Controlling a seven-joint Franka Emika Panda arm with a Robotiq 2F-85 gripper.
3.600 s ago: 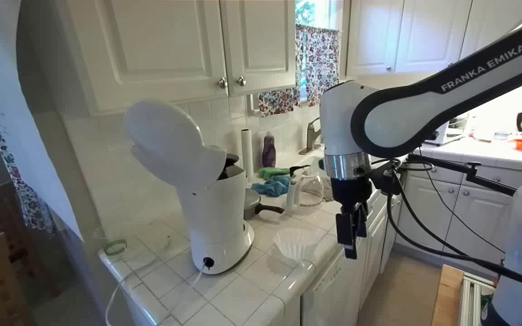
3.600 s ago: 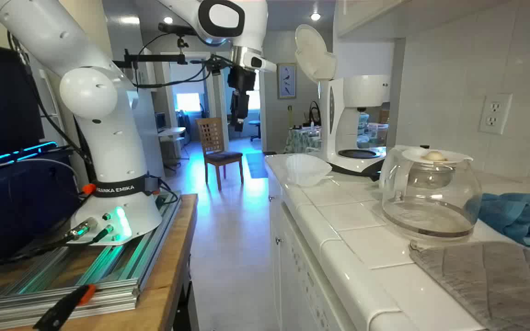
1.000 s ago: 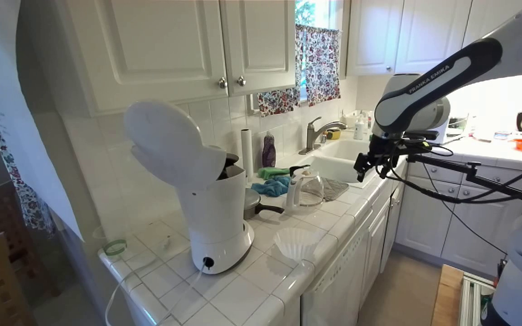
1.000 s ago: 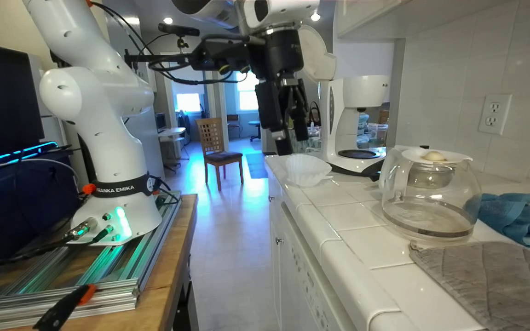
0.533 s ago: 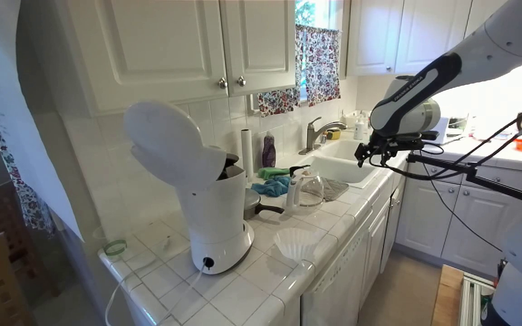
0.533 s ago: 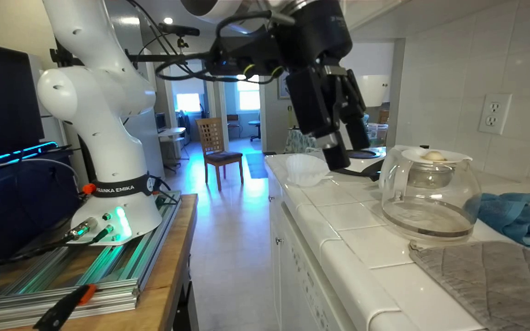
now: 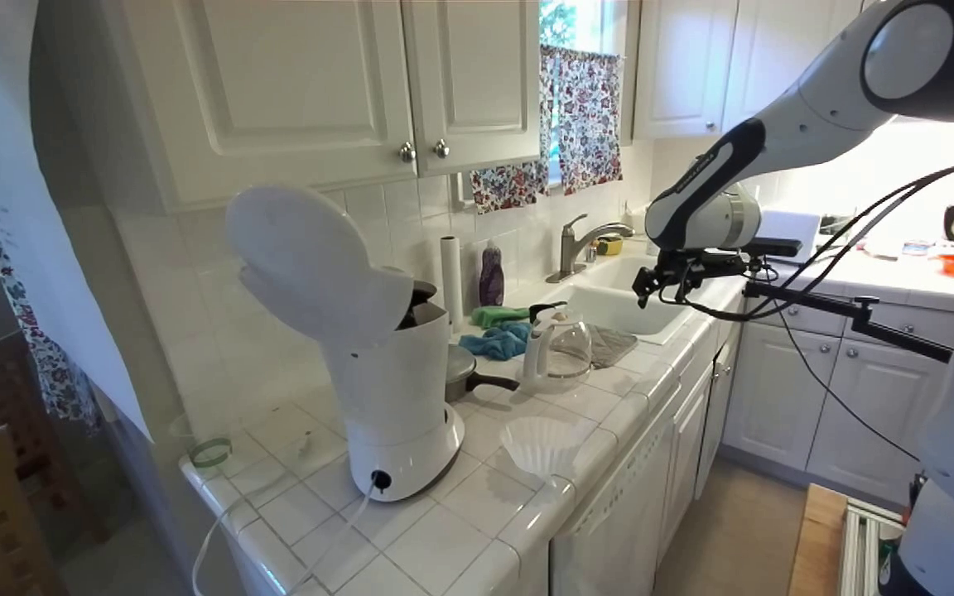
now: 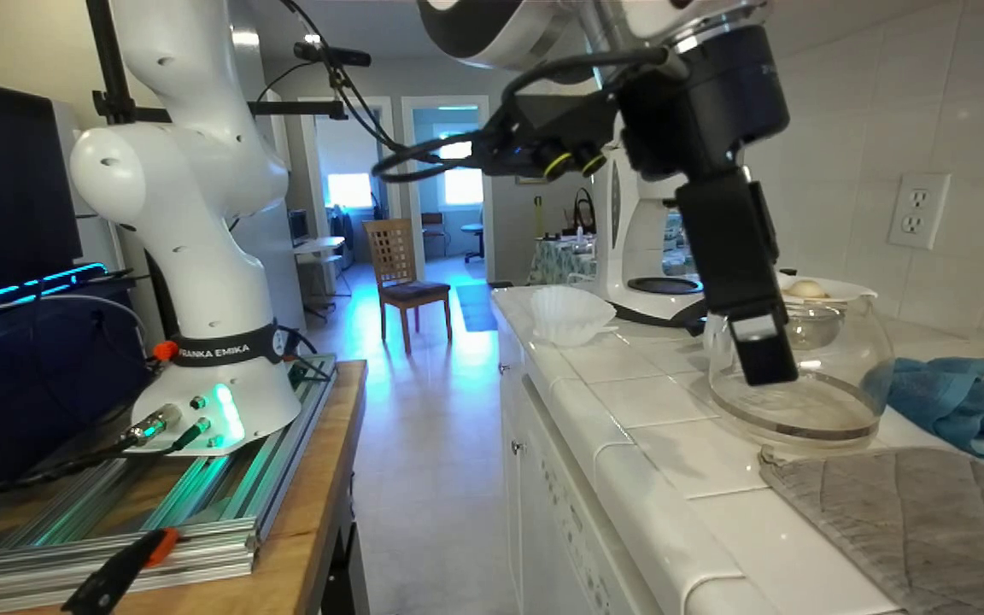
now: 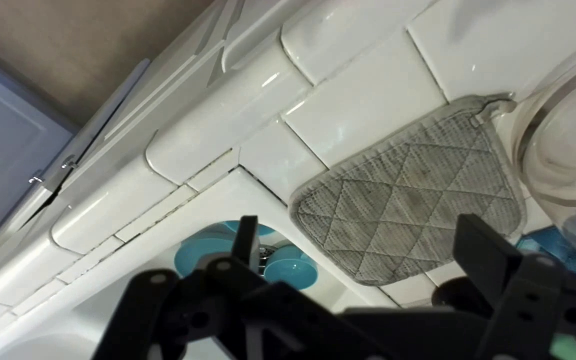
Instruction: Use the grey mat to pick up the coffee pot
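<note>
The grey mat, a quilted pad with a small loop, lies flat on the white tiles between the sink and the coffee pot. It also shows in both exterior views. Beside it stands the coffee pot, a clear glass jug with a white lid; the wrist view cuts it off at the right. My gripper is in the air, its fingers wide apart with nothing between them, and the mat shows beyond the gap. In an exterior view my gripper's near finger hides the far one and part of the pot.
The sink borders the mat, with teal dishes inside. A blue cloth and a small pan are near the pot. Along the counter stand a paper filter and the white coffee machine.
From near the paper filter, my gripper has swung across to the sink side at about the same height and tilted towards the mat, staying open. The mat and pot have not moved.
</note>
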